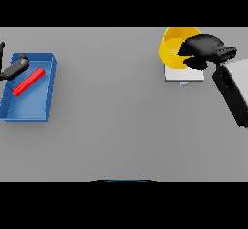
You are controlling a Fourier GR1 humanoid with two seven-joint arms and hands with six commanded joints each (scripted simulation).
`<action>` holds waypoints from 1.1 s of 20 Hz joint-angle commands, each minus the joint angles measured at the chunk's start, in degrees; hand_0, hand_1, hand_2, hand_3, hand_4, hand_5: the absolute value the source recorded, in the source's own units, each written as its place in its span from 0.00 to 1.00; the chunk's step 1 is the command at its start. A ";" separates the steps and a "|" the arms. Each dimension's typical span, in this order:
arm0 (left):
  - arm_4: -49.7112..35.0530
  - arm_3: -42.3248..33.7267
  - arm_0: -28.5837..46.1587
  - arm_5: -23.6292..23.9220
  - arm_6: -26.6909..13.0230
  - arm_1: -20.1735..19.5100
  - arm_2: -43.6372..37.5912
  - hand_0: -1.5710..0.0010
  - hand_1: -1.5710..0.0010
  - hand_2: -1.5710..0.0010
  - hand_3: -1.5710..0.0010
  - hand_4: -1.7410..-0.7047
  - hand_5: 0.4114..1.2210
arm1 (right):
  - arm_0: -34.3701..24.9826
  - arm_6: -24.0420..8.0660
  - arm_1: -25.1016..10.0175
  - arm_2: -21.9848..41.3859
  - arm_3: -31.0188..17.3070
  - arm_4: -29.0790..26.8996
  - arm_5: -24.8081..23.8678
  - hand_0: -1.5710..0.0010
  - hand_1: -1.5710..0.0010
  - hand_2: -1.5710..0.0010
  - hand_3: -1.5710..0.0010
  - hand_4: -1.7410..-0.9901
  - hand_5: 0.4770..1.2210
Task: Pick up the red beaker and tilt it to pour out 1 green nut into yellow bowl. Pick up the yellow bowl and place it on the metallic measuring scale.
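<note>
Now the grey table [121, 126] carries a blue tray [46, 107] at the left holding the red beaker [28, 81] beside the relaxed, empty left hand [13, 69], while the right hand [203, 49] grips the yellow bowl [170, 48] over the scale [184, 75].

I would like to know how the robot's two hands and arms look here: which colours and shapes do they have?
The right hand is black and rounded, with thick, dark fingers. Behind it the right arm shows a pale grey-white panel and a long black part that runs toward the lower right. Of the left hand only slim black fingers show at the left edge. No cables or markings are visible.
</note>
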State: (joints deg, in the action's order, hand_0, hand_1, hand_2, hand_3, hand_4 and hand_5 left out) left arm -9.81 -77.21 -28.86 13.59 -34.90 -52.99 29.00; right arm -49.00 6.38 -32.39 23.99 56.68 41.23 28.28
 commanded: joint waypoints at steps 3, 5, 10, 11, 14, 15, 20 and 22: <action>0.16 0.91 -0.05 0.08 0.63 0.14 -0.21 1.00 1.00 1.00 1.00 0.89 0.44 | -0.69 1.55 0.30 0.24 -5.61 0.63 -2.67 0.00 0.00 0.00 0.23 0.03 1.00; 0.12 0.65 0.30 0.28 0.80 -0.36 -0.49 1.00 1.00 1.00 1.00 0.89 0.43 | -1.87 1.24 1.26 0.45 -10.68 1.61 -5.14 0.00 0.00 0.00 0.20 0.02 1.00; 0.61 0.76 -0.12 0.12 0.12 0.20 0.23 1.00 1.00 1.00 1.00 0.91 0.41 | -3.70 3.67 3.66 1.10 -18.97 2.32 -9.56 0.00 0.01 0.00 0.09 0.02 1.00; 0.63 0.79 -0.67 0.11 0.10 0.18 0.07 1.00 1.00 1.00 1.00 0.91 0.40 | -4.01 3.41 4.06 1.25 -20.01 2.47 -10.34 0.00 0.02 0.00 0.07 0.02 1.00; 0.39 0.95 -0.77 0.06 -0.05 0.18 0.26 1.00 1.00 1.00 1.00 0.91 0.39 | -4.65 3.15 5.01 1.32 -23.62 2.32 -11.82 0.00 0.05 0.00 0.05 0.02 1.00; 0.51 1.31 -1.13 0.02 -0.04 0.42 0.30 1.00 1.00 1.00 1.00 0.90 0.39 | -5.08 3.85 5.03 1.29 -24.30 2.09 -12.08 0.00 0.06 0.00 0.04 0.02 1.00; 0.35 1.85 -1.58 -0.13 0.20 0.91 0.23 1.00 1.00 1.00 1.00 0.90 0.41 | -6.54 5.24 5.93 1.13 -28.87 0.97 -11.72 0.02 0.08 0.05 0.35 0.11 1.00; 0.29 2.75 -1.67 -0.47 0.18 1.36 0.39 1.00 1.00 1.00 1.00 0.90 0.41 | -7.22 4.31 6.40 0.74 -29.36 0.35 -10.75 0.22 0.31 0.28 0.48 0.26 0.77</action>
State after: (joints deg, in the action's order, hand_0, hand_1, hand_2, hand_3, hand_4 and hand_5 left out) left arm -9.52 -74.45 -30.52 13.12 -34.79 -51.63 29.39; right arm -56.25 10.72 -26.00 24.72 27.33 41.57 17.52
